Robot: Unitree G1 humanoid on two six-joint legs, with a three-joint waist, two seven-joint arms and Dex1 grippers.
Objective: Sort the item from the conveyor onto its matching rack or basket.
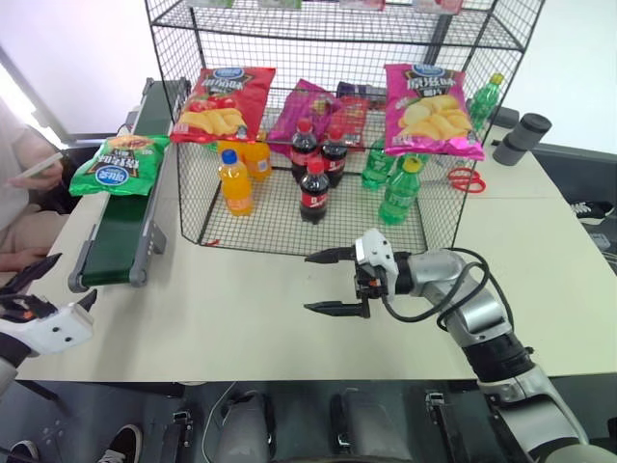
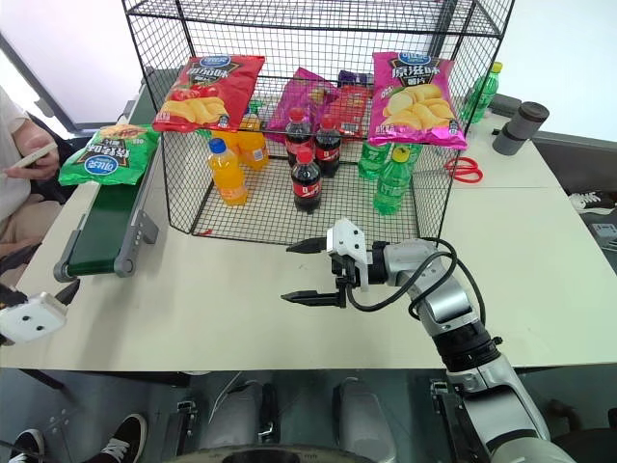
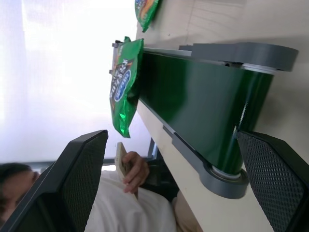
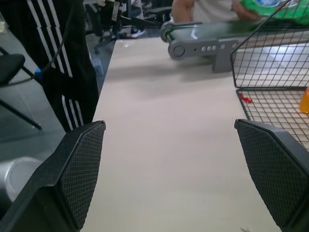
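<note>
1. One green crisps bag (image 1: pixel 120 165) lies across the far part of the conveyor (image 1: pixel 120 236), overhanging its outer rail on the side away from the rack (image 1: pixel 318 125).
2. The conveyor stands on the tabletop (image 1: pixel 251 309) just beside the rack's left side.
3. Two pincers show. The left pincer (image 1: pixel 43 289) hovers at the tabletop's near left corner, short of the conveyor's near roller, with its fingers spread wide and nothing between them.
4. The right pincer (image 1: pixel 333 283) hangs over the tabletop in front of the rack, pointing toward the conveyor, its two black fingers wide apart and empty.
5. On the rack's front hang one red crisps bag (image 1: pixel 224 104) and one pink crisps bag (image 1: pixel 431 110); a magenta bag (image 1: pixel 299 111) lies between them.
6. Inside the rack stand three cola bottles (image 1: pixel 314 191), two orange drink bottles (image 1: pixel 235 182) and at least two green bottles (image 1: pixel 400 193).
7. One pair of red scissors (image 1: pixel 467 179) lies on the tabletop, right of the rack.
8. A person's hand (image 3: pixel 135 169) holds a phone beyond the conveyor.
</note>
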